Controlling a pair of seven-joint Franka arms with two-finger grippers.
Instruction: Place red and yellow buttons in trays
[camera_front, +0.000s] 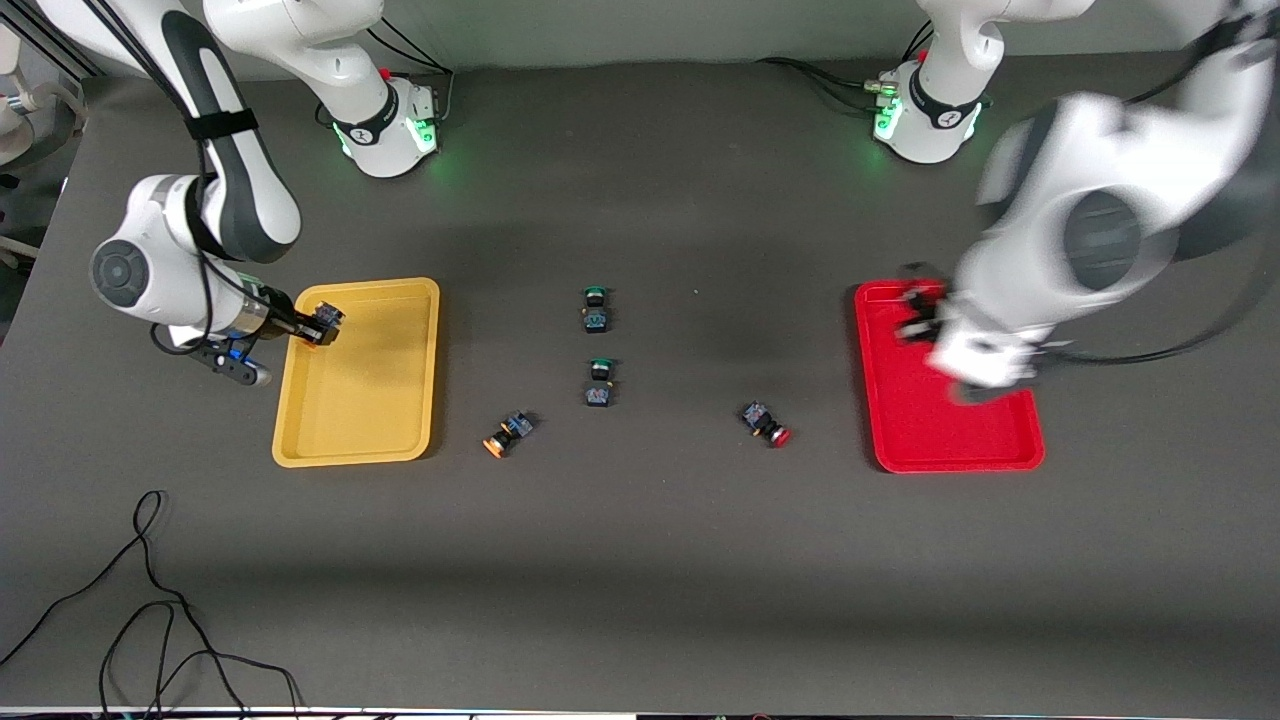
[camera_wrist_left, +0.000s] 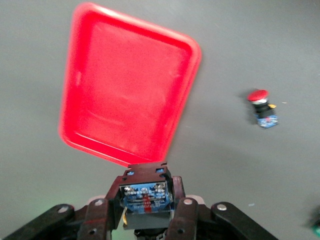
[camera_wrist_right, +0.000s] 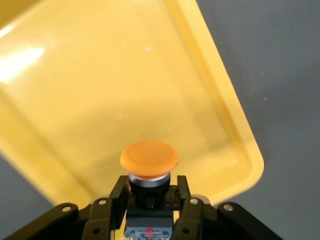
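While my right gripper (camera_wrist_right: 150, 205) clamps an orange-capped button (camera_wrist_right: 149, 161) by its dark neck, most of that switch's body shows in my right wrist view; I see the round cap, facing out over the yellow tray (camera_wrist_right: 235, 125). From the front camera this gripper (camera_front: 322, 326) hangs over the rim of the yellow tray (camera_front: 360, 455) at the right arm's end of the table, the button's long axis running across my fingers.

My left gripper (camera_wrist_left: 146, 207) is closed on a second button (camera_wrist_left: 145, 197): I see its blue-flecked terminal end between the fingers, but its cap is hidden, so I cannot tell the colour. It hovers well above the red tray (camera_wrist_left: 75, 100). In the front view this hand (camera_front: 920, 318) is smeared and hard to make out above the red tray (camera_front: 960, 455).

On the table between the trays, nearest the front camera, a loose orange button (camera_front: 508, 434) lies on its side, cap pointing toward the camera and the yellow tray. A loose red button (camera_front: 766, 423) lies on its side too, cap angled toward the red tray. Farther off, two green-capped switches (camera_front: 598, 383) lie in line, caps pointing away from the camera
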